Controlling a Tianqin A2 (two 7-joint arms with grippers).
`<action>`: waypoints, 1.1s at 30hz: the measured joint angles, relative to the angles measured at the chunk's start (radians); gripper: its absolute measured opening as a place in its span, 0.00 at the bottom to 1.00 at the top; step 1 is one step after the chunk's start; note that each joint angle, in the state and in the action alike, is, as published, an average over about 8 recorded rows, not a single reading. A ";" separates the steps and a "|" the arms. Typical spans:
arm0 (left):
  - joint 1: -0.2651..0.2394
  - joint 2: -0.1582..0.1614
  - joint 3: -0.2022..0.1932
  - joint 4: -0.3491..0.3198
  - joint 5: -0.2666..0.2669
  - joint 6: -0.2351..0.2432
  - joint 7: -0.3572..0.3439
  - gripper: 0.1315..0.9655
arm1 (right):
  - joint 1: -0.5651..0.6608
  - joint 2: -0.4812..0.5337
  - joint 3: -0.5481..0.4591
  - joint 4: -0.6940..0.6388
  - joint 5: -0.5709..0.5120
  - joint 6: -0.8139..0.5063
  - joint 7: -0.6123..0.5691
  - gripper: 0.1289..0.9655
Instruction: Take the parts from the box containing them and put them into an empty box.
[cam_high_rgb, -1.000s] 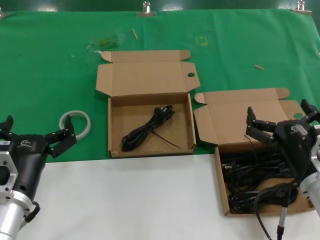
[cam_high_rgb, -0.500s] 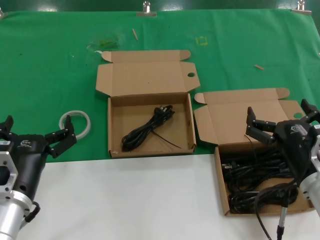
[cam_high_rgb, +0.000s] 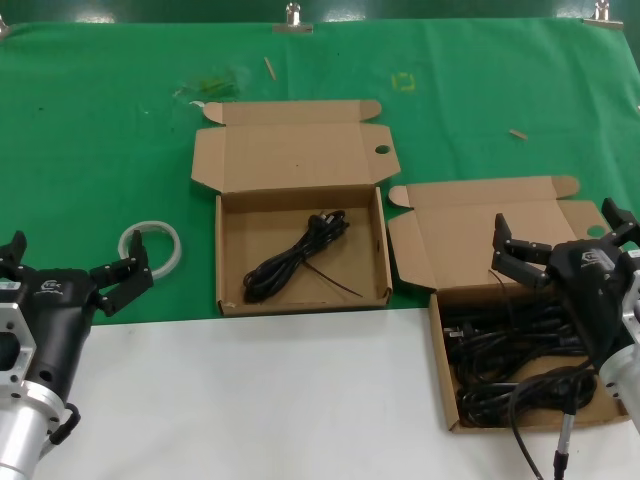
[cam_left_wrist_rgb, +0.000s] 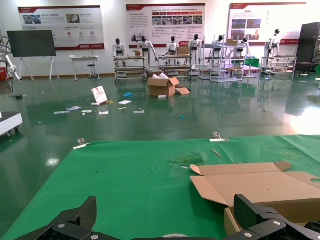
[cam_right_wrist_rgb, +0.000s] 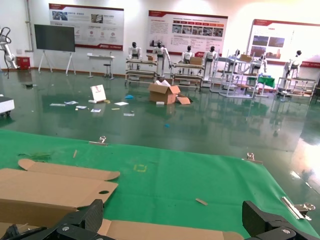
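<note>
The box containing the parts (cam_high_rgb: 470, 240) lies at the right with its lid slanted back, and several black cord bundles (cam_high_rgb: 510, 345) fill its tray. My right gripper (cam_high_rgb: 558, 228) hovers open over the back of that tray, holding nothing; in the right wrist view its fingers (cam_right_wrist_rgb: 174, 212) straddle the lid (cam_right_wrist_rgb: 165, 232). The straight-lidded box (cam_high_rgb: 300, 298) in the middle holds one looped cord (cam_high_rgb: 295, 255). My left gripper (cam_high_rgb: 75, 258) stays open at the near left, apart from both boxes, its fingers (cam_left_wrist_rgb: 167, 212) wide.
A whitish plastic ring (cam_high_rgb: 150, 247) lies on the green mat just beyond the left gripper. The white table surface (cam_high_rgb: 250, 400) runs along the front. Small scraps (cam_high_rgb: 517, 133) dot the mat, and metal clips (cam_high_rgb: 292, 15) hold its far edge.
</note>
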 joint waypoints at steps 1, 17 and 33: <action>0.000 0.000 0.000 0.000 0.000 0.000 0.000 1.00 | 0.000 0.000 0.000 0.000 0.000 0.000 0.000 1.00; 0.000 0.000 0.000 0.000 0.000 0.000 0.000 1.00 | 0.000 0.000 0.000 0.000 0.000 0.000 0.000 1.00; 0.000 0.000 0.000 0.000 0.000 0.000 0.000 1.00 | 0.000 0.000 0.000 0.000 0.000 0.000 0.000 1.00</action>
